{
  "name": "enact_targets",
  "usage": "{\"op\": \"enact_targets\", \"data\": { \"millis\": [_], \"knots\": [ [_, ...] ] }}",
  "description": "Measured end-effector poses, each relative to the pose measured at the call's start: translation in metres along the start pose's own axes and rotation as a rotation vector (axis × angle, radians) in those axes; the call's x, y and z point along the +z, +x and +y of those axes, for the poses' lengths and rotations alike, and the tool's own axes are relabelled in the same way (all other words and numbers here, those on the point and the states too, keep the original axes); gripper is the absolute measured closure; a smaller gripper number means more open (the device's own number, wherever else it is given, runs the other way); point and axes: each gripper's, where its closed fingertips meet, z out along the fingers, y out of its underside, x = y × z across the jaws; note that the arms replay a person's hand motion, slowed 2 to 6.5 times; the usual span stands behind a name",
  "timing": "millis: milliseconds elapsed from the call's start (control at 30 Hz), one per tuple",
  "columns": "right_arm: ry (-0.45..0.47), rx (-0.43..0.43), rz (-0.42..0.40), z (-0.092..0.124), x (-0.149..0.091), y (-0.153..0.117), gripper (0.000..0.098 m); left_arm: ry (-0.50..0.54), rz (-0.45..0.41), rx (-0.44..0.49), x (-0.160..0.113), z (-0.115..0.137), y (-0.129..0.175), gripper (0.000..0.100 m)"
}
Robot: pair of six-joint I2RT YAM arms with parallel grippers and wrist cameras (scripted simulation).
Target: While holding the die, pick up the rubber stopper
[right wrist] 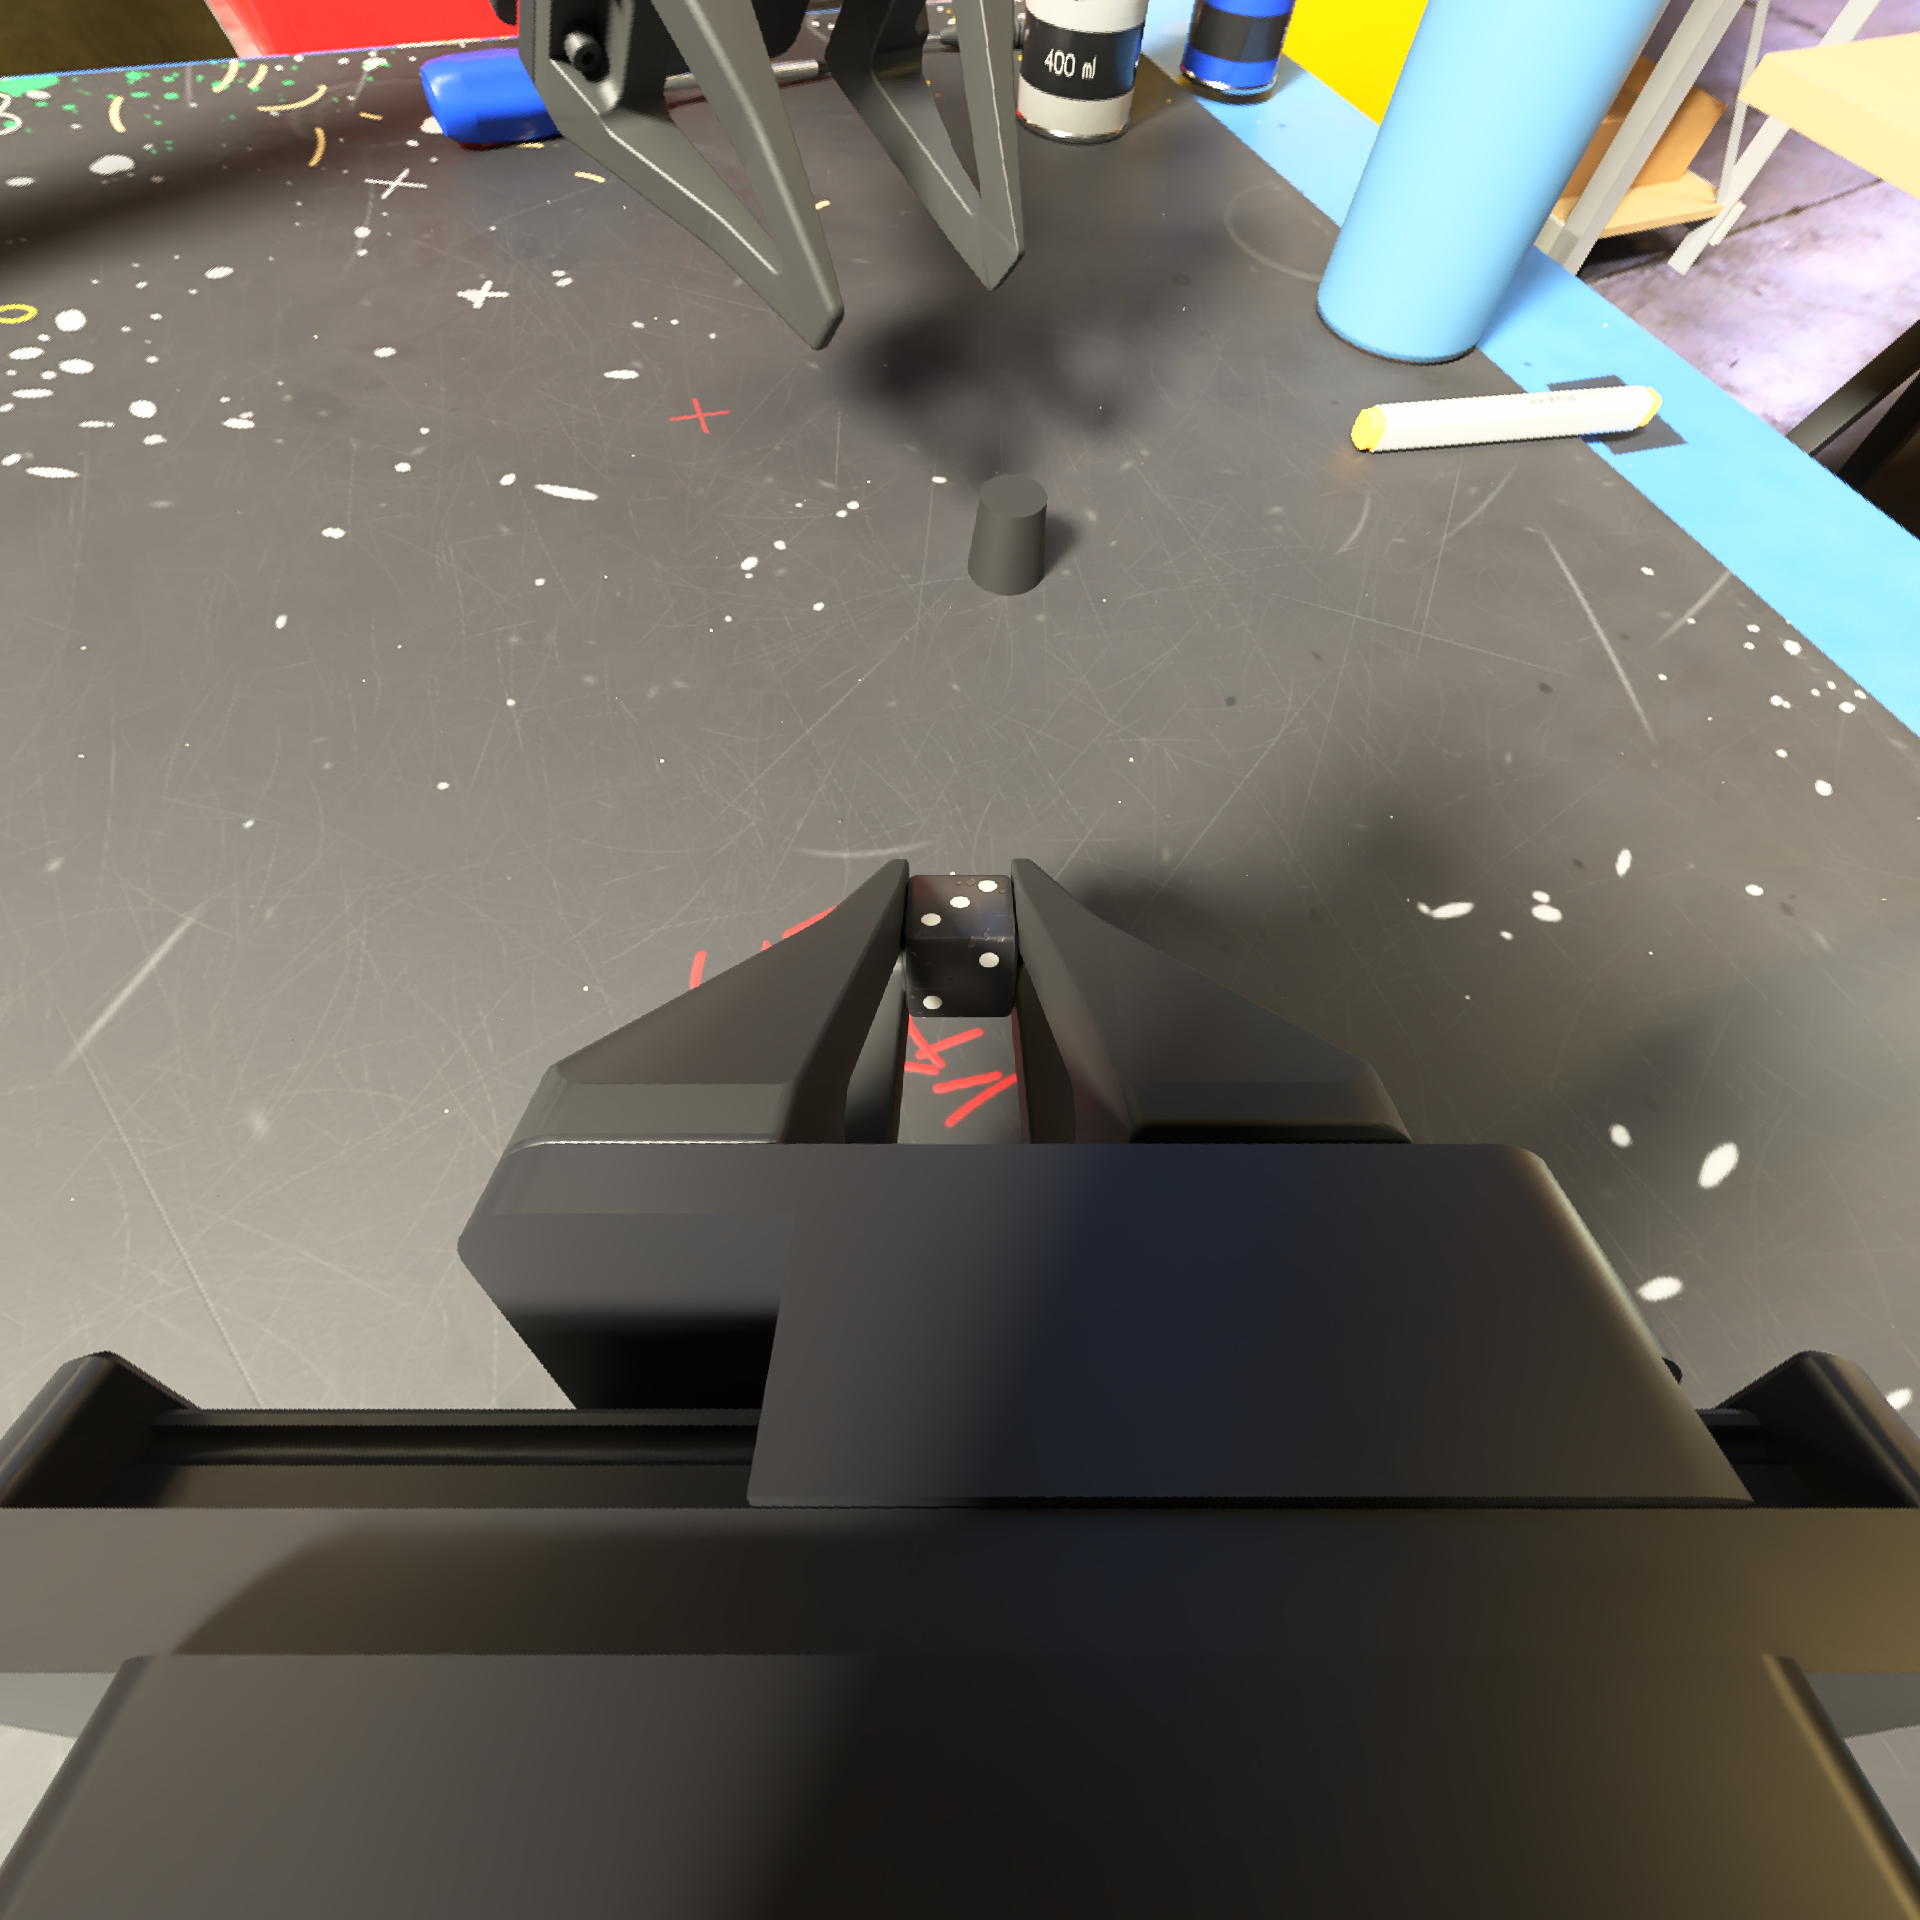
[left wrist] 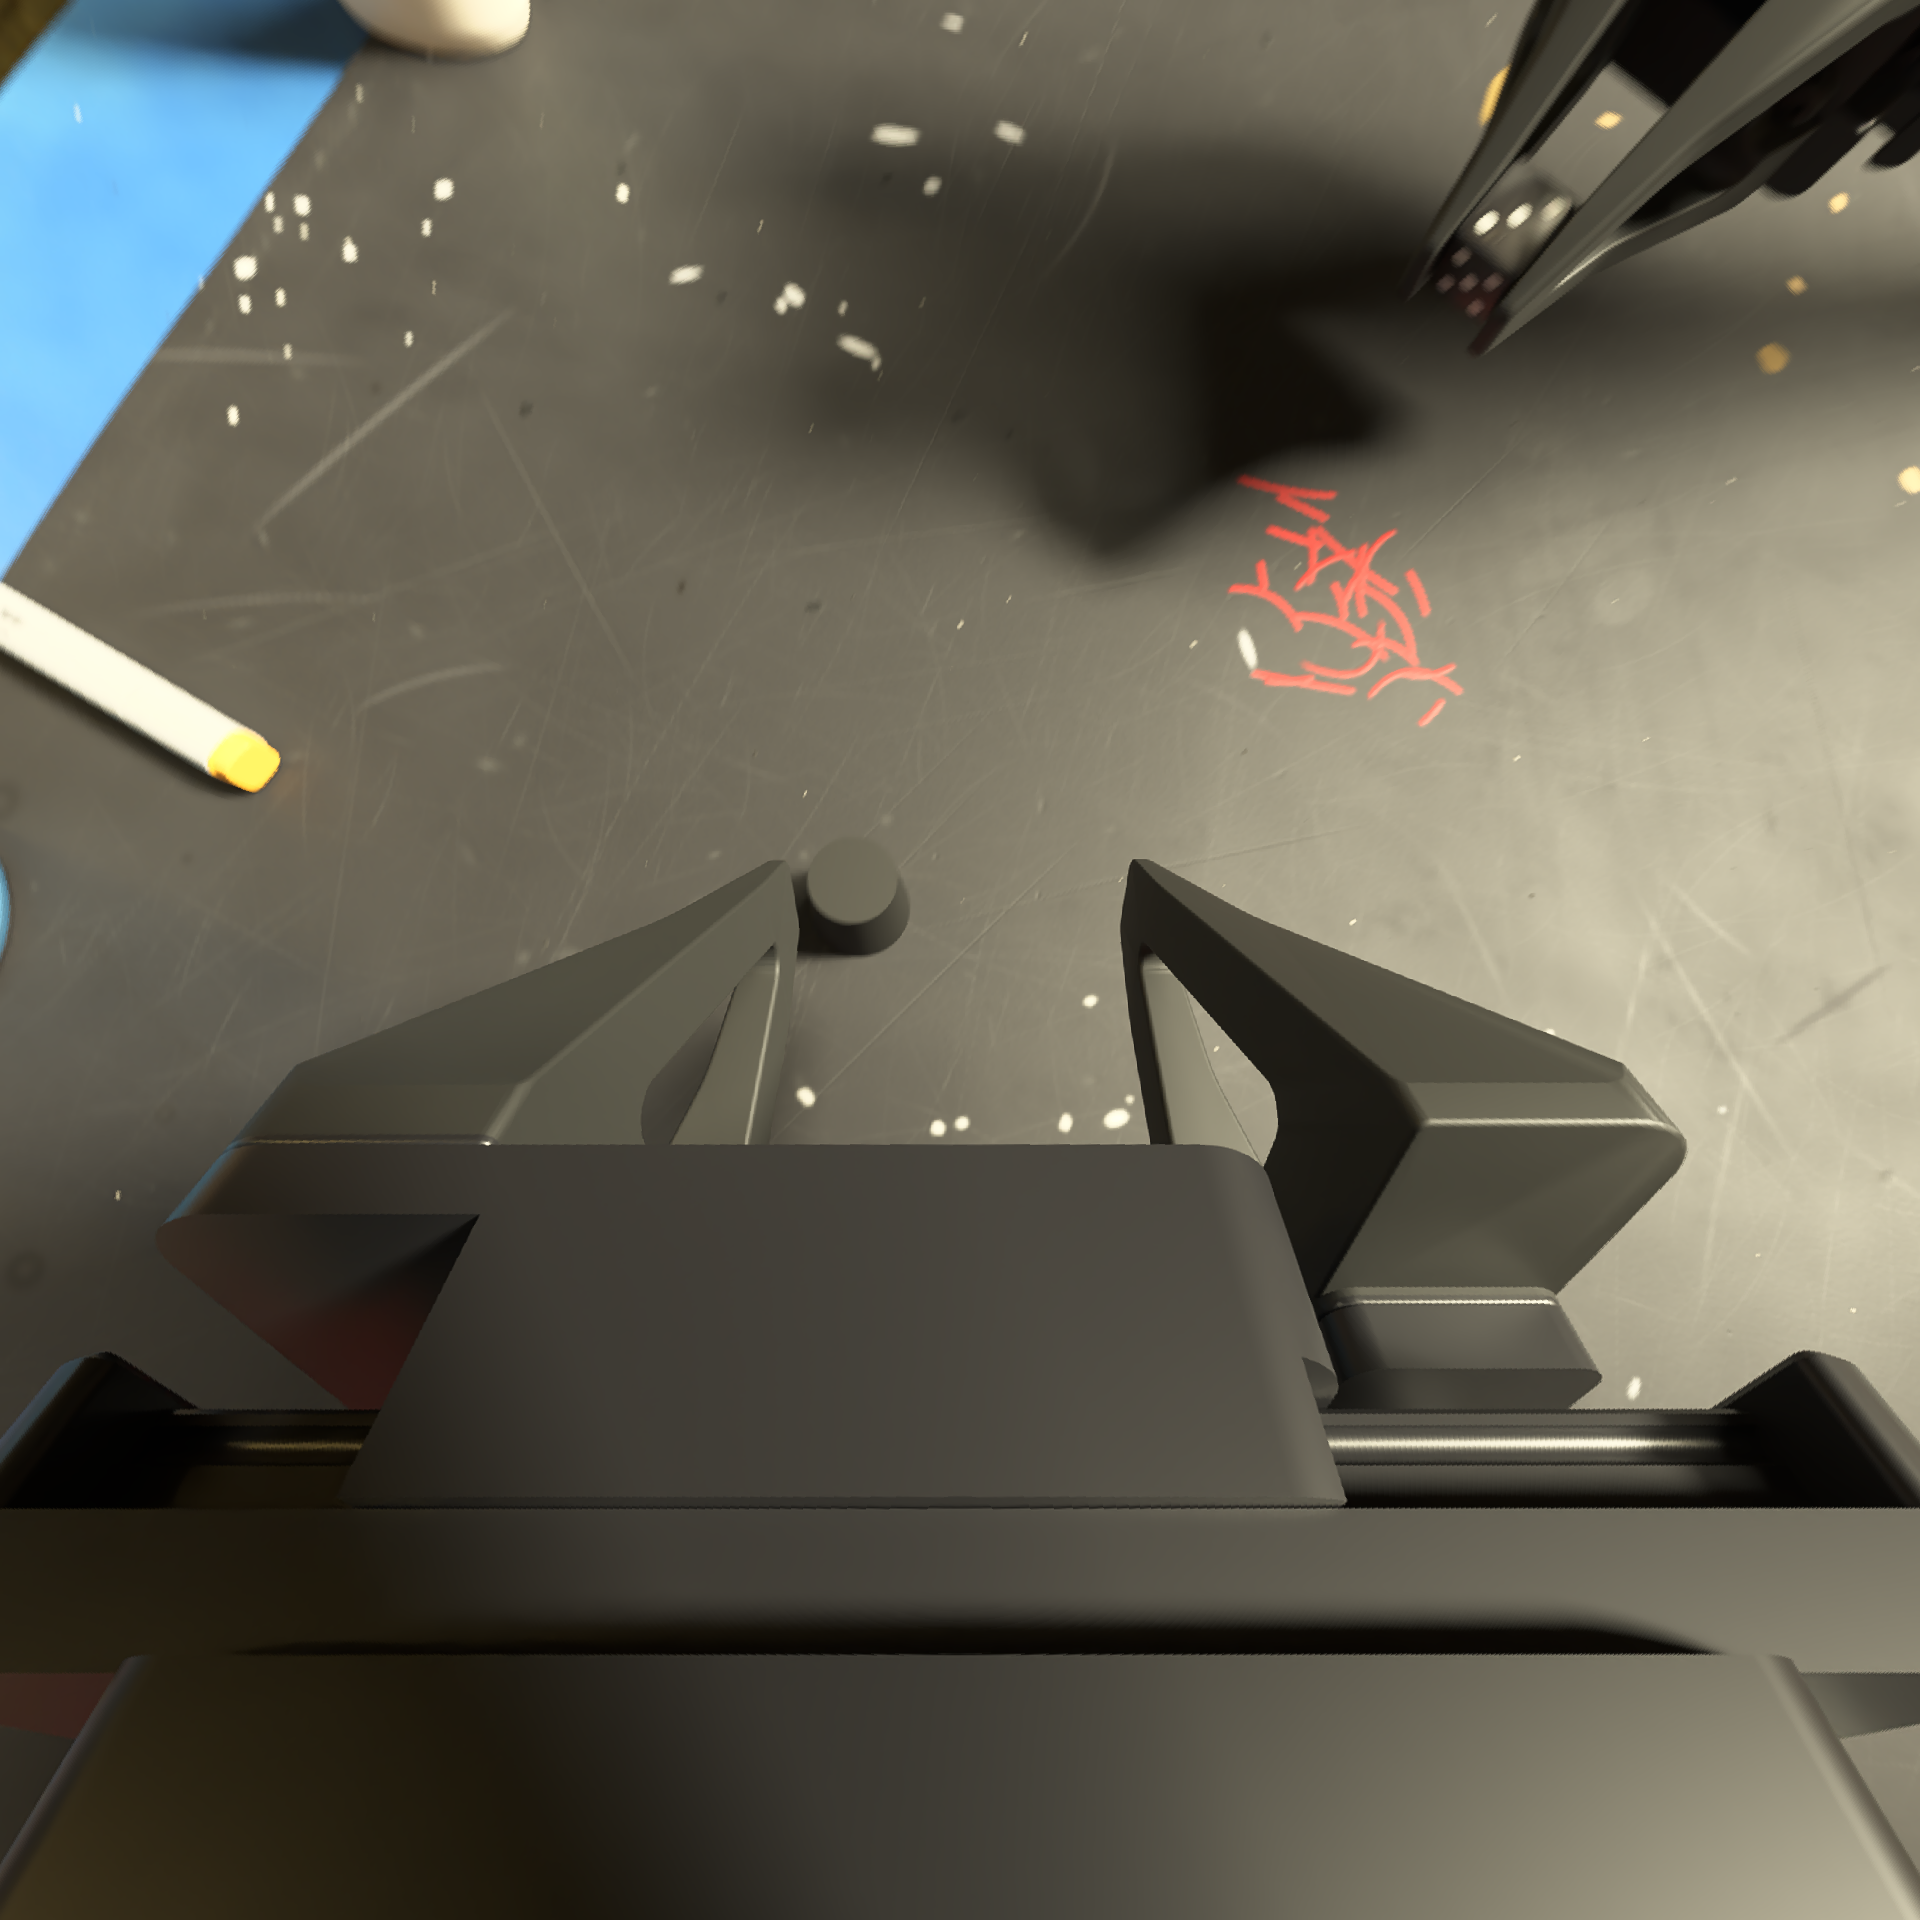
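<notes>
Just beside the left end effector (left wrist: pixel 956 883), whose fingers are spread and empty, the rubber stopper (left wrist: pixel 854 896) stands upright on the desk (left wrist: pixel 1039 727), off-centre by its left fingertip; the right end effector (right wrist: pixel 959 883) grips the die (right wrist: pixel 957 943).

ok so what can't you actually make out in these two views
- Rubber stopper: left wrist view, its near-left side hidden behind the left gripper's fingertip; contact unclear.
- Die: right wrist view, side faces covered by the right gripper's fingers.
- White marker: left wrist view, cut off by the left edge.
</notes>
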Motion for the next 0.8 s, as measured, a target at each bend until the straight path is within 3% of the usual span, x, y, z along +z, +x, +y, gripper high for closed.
{"op": "enact_targets", "data": {
  "millis": [267,533,800],
  "knots": [
    [-0.012,0.013,-0.019,0.003,0.002,-0.001,0.0819,-0.09,0.01,-0.022,0.014,0.016,-0.005,0.047],
    [-0.011,0.004,-0.026,0.003,0.001,-0.003,0.0819,-0.219,-0.027,0.051,0.039,0.031,-0.016,0.048],
    [-0.005,0.011,-0.024,0.003,-0.002,0.0,0.0819,-0.294,-0.052,0.108,0.048,0.039,-0.028,0.053]
  ]
}}
